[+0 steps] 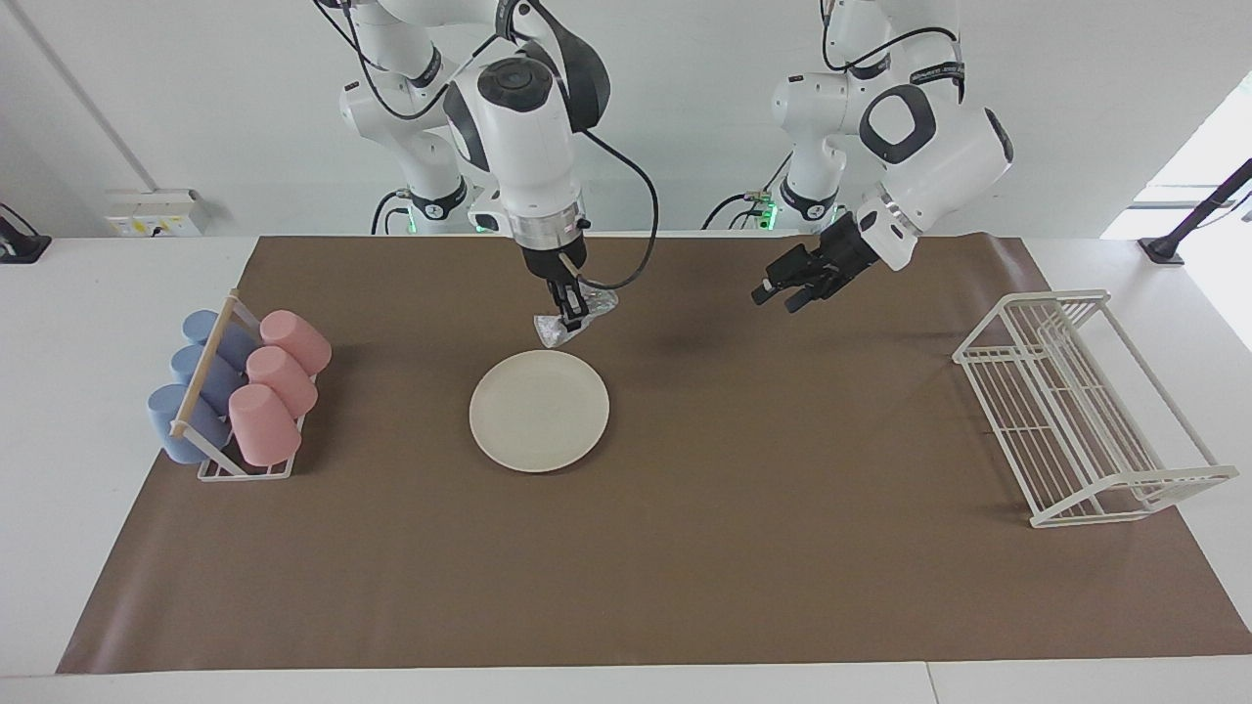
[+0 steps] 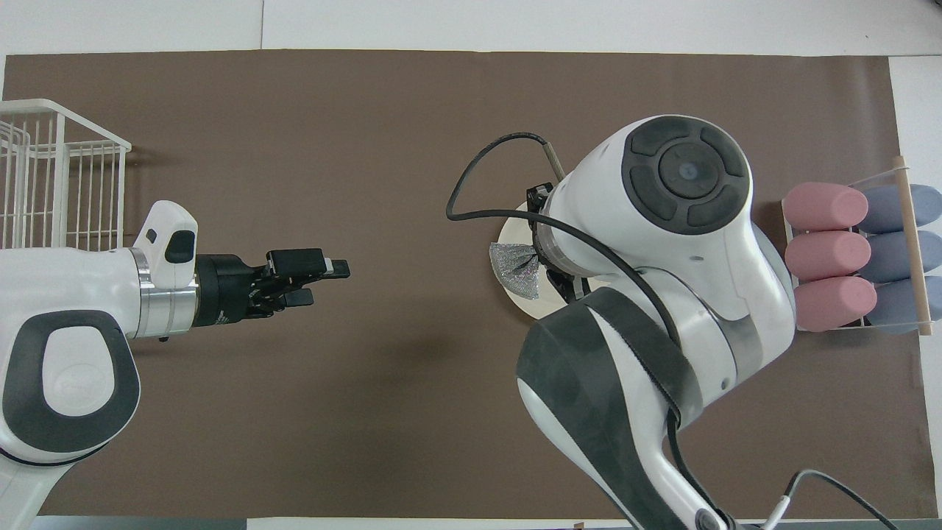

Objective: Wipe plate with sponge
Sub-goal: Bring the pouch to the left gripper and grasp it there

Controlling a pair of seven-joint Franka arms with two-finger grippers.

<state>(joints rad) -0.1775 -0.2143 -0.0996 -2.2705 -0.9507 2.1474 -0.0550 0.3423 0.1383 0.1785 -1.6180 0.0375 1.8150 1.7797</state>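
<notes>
Mid-counter, on the brown mat [image 1: 685,548], the plate [image 1: 539,411] lies flat with nothing on it, roughly midway between the edge nearest the robots and the edge farthest from them, a bit toward the right arm's end.

Right pincer [image 1: 570,315] is up in the air, pointing down, fingertips clamped on the sponge [image 1: 575,321]. Sponge hangs from the tips as a crumpled silvery wad, clear of the plate, no contact. In the overhead view the sponge [image 2: 516,269] sits over the plate's [image 2: 519,303] rim on the side toward the left arm's end; the right arm's wrist covers most of the plate there. A black cable loops off the right wrist.

Left pincer [image 1: 780,292] hangs in the air over bare mat, toward the left arm's end and well apart from the plate. Fingers stand apart, holding nothing; same in the overhead view [image 2: 327,281], where it points along the counter toward the plate. Left arm moves toward the plate's side.

White wire rack [image 1: 1081,403] stands at the left arm's end of the counter, on the mat's edge, nothing in it. At the right arm's end, a small stand [image 1: 240,411] holds cups lying on their sides: three pink cups [image 1: 277,384] on the side facing the plate, three blue cups [image 1: 196,376] on the side toward the counter's end edge. A wooden bar runs across the top of the stand over the blue cups.
</notes>
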